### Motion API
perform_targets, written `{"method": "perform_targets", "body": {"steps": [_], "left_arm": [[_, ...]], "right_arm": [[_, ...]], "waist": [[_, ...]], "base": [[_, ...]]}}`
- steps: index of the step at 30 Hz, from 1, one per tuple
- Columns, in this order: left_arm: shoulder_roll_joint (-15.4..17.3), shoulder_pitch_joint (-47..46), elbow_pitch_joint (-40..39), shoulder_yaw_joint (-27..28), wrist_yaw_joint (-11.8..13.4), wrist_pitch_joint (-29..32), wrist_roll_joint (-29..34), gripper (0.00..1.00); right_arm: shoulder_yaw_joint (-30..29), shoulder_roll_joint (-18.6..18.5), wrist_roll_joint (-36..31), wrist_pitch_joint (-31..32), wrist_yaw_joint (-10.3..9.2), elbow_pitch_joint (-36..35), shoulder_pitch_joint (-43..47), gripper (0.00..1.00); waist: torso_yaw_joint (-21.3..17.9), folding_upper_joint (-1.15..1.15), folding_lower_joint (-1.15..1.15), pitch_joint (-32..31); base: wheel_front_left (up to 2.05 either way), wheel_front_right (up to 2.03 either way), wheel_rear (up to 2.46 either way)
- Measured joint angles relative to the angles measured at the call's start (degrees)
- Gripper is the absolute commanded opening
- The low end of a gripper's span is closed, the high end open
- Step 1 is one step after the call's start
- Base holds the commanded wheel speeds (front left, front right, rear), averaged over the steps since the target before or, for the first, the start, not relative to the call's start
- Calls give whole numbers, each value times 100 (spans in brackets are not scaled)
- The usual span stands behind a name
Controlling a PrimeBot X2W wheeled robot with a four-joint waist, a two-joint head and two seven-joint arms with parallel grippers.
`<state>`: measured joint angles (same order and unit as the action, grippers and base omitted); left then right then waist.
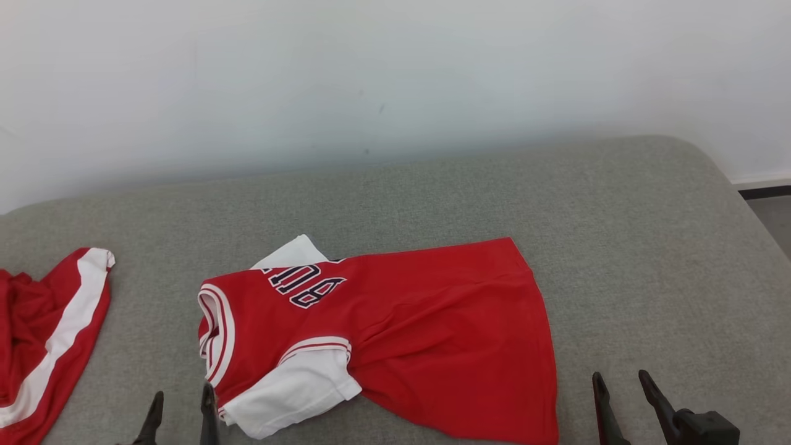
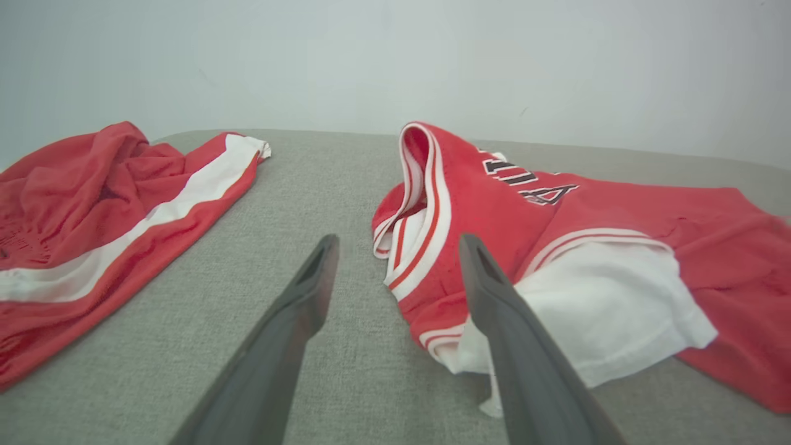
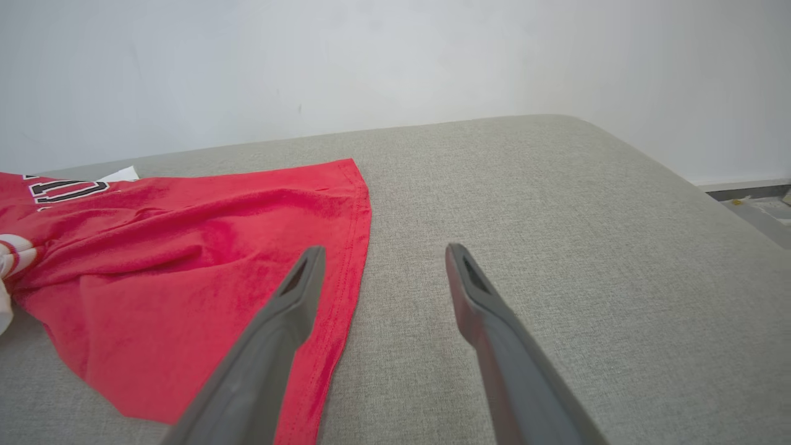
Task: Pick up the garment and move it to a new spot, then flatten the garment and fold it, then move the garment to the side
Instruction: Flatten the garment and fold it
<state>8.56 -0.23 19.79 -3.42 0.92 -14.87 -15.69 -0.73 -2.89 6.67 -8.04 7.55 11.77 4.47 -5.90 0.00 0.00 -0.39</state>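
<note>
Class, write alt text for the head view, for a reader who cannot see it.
A red jersey with white sleeves lies wrinkled on a grey cushioned surface, collar leftward. A second red garment lies at the left edge. Low in view, the open left gripper is beside the collar and the open right gripper beyond the hem.

Left tool point(image 1: 183, 395) and right tool point(image 1: 620, 377) have dark fingers point(image 2: 296, 321).

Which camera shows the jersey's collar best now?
Left wrist view: the striped collar sits close and large, just past the left pincer. Head view has it small at the jersey's left end; right wrist view gives the hem.
</note>
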Motion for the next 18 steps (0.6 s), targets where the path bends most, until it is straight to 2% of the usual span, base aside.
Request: {"method": "perform_targets", "body": {"steps": [3, 9, 18], "left_arm": [[-165, 242, -635, 199, -76, -18, -10, 100], [-450, 639, -1471, 447, -424, -18, -8, 100], [-555, 1025, -1874, 389, -746, -18, 133, 100]], "right_arm": [[-55, 0, -29, 21, 0, -51, 10, 100], [-114, 0, -58, 45, 0, -108, 16, 100], [-74, 1, -20, 38, 0, -65, 100, 100]], "waist": [[71, 0, 0, -34], [248, 0, 0, -131], [607, 0, 0, -306]], "base": [[0, 0, 0], [0, 0, 0], [0, 0, 0]]}}
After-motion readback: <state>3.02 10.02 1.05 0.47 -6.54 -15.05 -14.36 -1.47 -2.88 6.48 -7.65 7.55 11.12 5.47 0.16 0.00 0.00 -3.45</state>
